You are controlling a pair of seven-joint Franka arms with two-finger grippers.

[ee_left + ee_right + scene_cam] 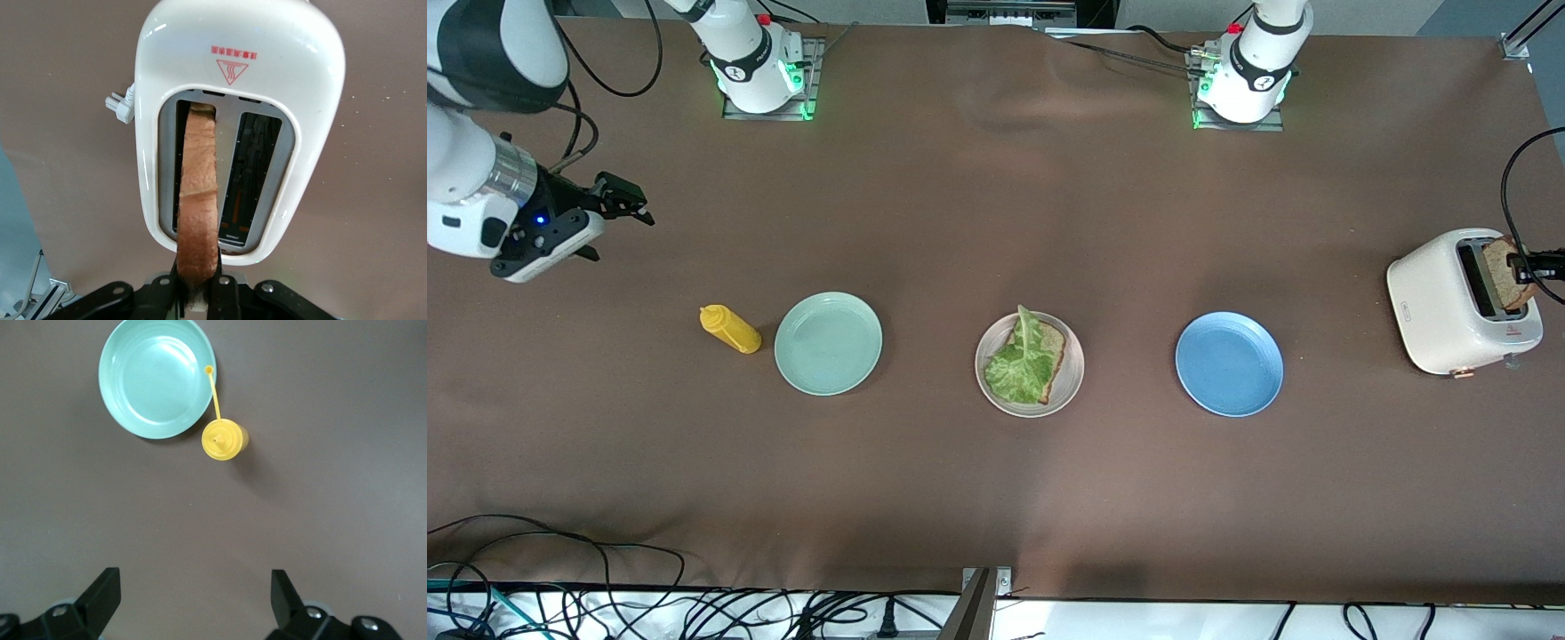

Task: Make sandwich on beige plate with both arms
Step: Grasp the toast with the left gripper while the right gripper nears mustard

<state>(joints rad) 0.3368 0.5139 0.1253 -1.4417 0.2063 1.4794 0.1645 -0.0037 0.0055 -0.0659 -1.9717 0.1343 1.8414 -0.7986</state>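
Brown bread slice (198, 200) (toaster-slotted) (240, 127) in left gripper (197, 293)

Both arms are glossy white with black joint bands. The right arm (480, 116) has a brushed silver ring at the wrist, a small blue light on the black part of its hand, and black cables looping alongside. Its black gripper (618, 203) has angular fingers (103, 593) with screws at their roots. Each base glows green on a grey metal plate, with a red fitting above.

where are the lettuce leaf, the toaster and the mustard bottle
lettuce leaf (1021, 364), front view, middle of the leaf
toaster (1436, 302), front view, its white side wall
mustard bottle (225, 441), right wrist view, its cap
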